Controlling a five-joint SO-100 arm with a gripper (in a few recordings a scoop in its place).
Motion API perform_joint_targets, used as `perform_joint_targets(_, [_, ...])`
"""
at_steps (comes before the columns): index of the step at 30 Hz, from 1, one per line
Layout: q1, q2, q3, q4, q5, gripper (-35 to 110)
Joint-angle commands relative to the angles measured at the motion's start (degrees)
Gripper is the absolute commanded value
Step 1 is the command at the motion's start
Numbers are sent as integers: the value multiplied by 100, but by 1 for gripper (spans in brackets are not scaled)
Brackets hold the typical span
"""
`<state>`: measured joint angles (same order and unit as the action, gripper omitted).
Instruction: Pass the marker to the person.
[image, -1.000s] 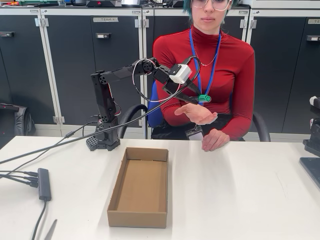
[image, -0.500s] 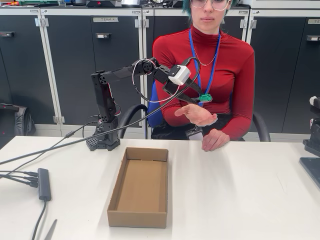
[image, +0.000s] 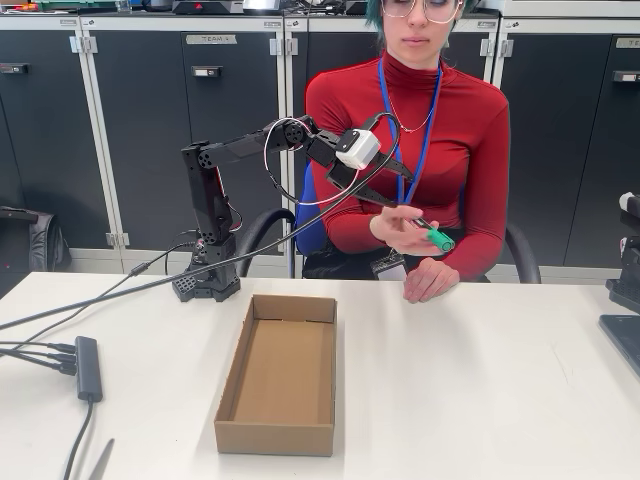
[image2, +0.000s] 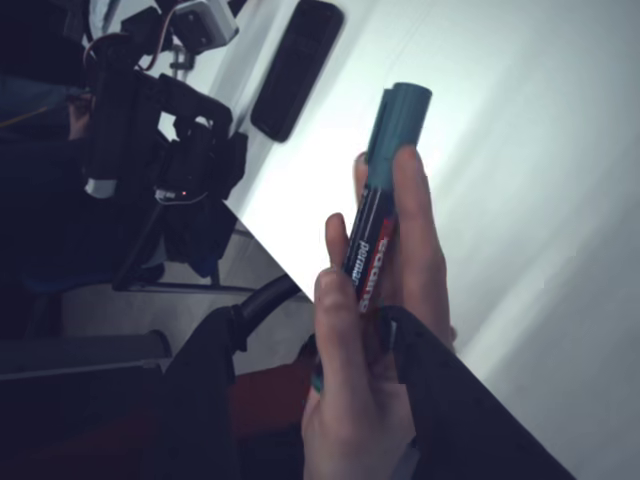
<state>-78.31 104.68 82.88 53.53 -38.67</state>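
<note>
Now there is one marker (image: 432, 236), and the person (image: 420, 130) holds it in one hand (image: 400, 229), just past the tip of the claw (image: 388, 203). In the wrist view the hand (image2: 375, 330) wraps its fingers (image2: 415, 220) round the dark body of the marker (image2: 380, 210), and the green cap sticks out beyond them. The claw's dark tip (image2: 400, 345) sits right by the back end of the marker there. The claw is part open, and it is not pinching the marker.

The person's other hand (image: 428, 279) rests on the counter (image: 480, 380), below the claw and a little to its right in the fixed view.

There are two arms: one stands on the counter to the left of the claw, the other far off to the right. One brown box (image: 280, 372) lies open on the counter, well below the claw. One grey hub (image: 88, 367) with cables lies far off to the left.
</note>
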Motion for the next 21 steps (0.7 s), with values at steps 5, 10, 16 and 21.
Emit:
perform_joint_targets(5, [79, 422, 70, -158, -35, 29])
perform_joint_targets(10, [97, 439, 70, -193, -62, 30])
perform_joint_targets(16, [97, 439, 53, -299, -105, 30])
perform_joint_targets(21, [132, 413, 9, -299, -141, 30])
